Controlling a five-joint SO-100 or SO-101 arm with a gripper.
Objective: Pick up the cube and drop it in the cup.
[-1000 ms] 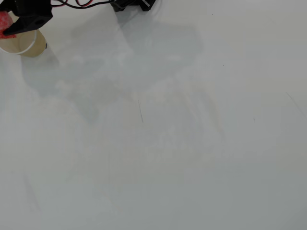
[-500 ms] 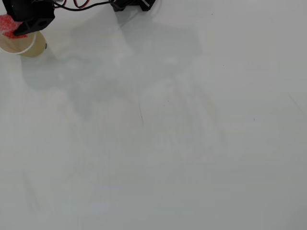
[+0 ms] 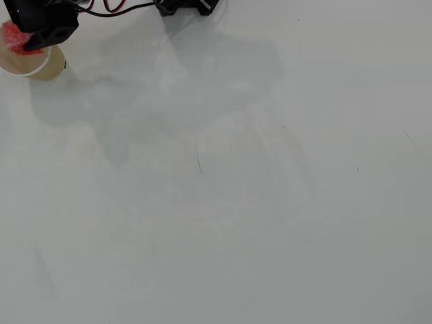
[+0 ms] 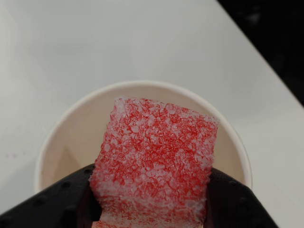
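In the wrist view my gripper point(image 4: 151, 209) sat at the bottom edge of the frame, its two black jaws pressed against either side of the cube point(image 4: 154, 166), which I held clamped between them. The cube filled the middle of that picture: red, with a whitish, speckled, rough face, tilted slightly so its top edge sloped down to the right. Directly behind and below it lay the open mouth of the cup point(image 4: 137, 88), its rolled rim curving around the cube on the left, top and right, and its pale inside wall showing on both sides. The cube did not touch the rim as far as I could see. The white table point(image 4: 95, 38) spread beyond the cup, ending at a dark edge in the upper right corner.

In the overhead view I was in the upper left corner of the frame: the gripper point(image 3: 30, 40) black, the cube point(image 3: 11, 34) a red patch at its left side, over the cup point(image 3: 34, 66), whose tan wall showed below me.
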